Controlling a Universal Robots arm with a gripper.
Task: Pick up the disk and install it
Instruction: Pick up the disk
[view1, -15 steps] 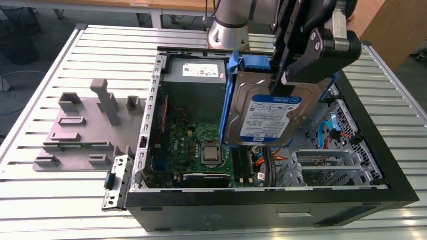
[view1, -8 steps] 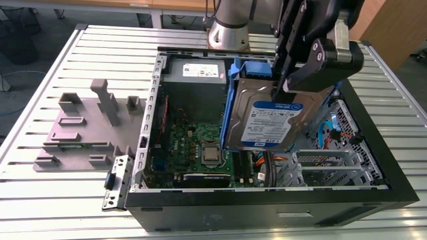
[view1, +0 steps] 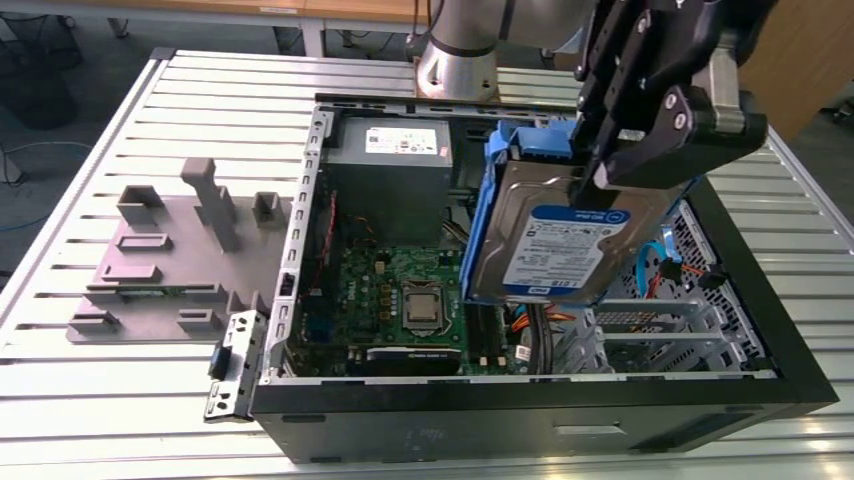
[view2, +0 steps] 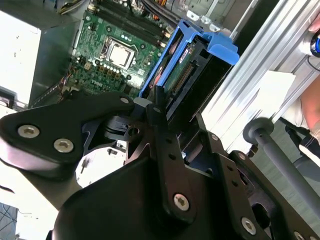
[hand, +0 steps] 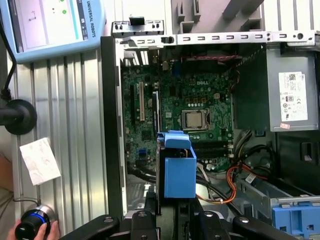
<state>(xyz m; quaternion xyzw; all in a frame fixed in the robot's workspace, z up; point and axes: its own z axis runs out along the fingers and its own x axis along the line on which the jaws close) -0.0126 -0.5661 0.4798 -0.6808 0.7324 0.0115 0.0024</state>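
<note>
The disk (view1: 554, 245), a silver-grey drive with a white-and-blue label and blue carrier rails, hangs tilted on edge above the open computer case (view1: 787, 380), over its right half in the exterior view. My gripper (view1: 597, 190) is shut on the disk's upper part, its black fingers clamping both faces. In the second wrist view the disk (view2: 196, 62) juts out beyond the fingers (view2: 156, 107), connector edge showing, with the motherboard beneath. In the first wrist view the blue carrier (hand: 179, 170) stands over the case's inside, just above my gripper (hand: 175, 212).
Inside the case lie the motherboard (view1: 400, 290), a grey power supply (view1: 400, 150), loose cables (hand: 235, 177) and a metal drive cage (view1: 667, 335) with a blue bracket (hand: 295, 220). A grey fixture plate (view1: 167, 255) sits at the exterior view's left. A hand (hand: 30, 230) rests on a round black knob.
</note>
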